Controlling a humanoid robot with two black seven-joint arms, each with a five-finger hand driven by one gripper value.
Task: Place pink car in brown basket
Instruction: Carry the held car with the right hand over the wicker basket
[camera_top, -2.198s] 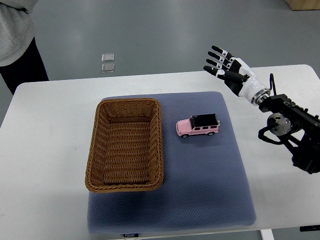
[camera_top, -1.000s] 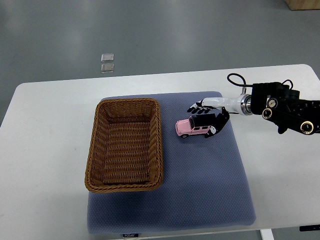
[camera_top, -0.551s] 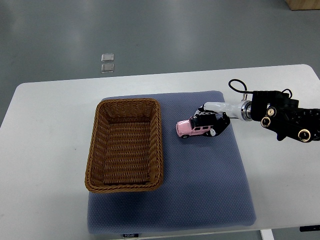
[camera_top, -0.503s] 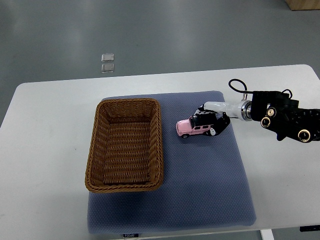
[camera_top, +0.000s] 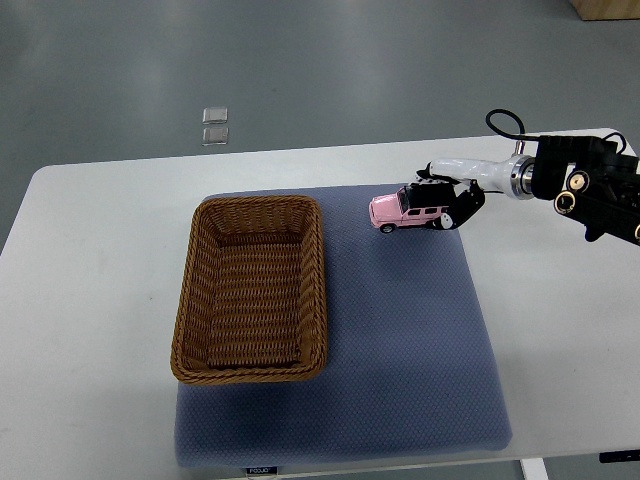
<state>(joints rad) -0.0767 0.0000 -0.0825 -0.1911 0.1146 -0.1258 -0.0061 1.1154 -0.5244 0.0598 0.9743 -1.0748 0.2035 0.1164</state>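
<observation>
So the pickup looks done, the drop-off isn't.
Brown basket (camera_top: 250, 290) sits empty, well off to the right hand's (camera_top: 452, 203) left; that hand has its fingers wrapped around the pink car (camera_top: 410, 210), seemingly lifted clear of the blue mat (camera_top: 400, 350).

The right hand (camera_top: 447, 200) has black fingers with small white patches at the joints and tips. Behind it a smooth, glossy white forearm shell narrows toward a silver metal ring at the wrist. Past the ring the arm is a bulky matte black housing with rounded edges, set with two round brass-coloured discs, each ringed in pale metal. A thin black cable loops up in an arc above the wrist
</observation>
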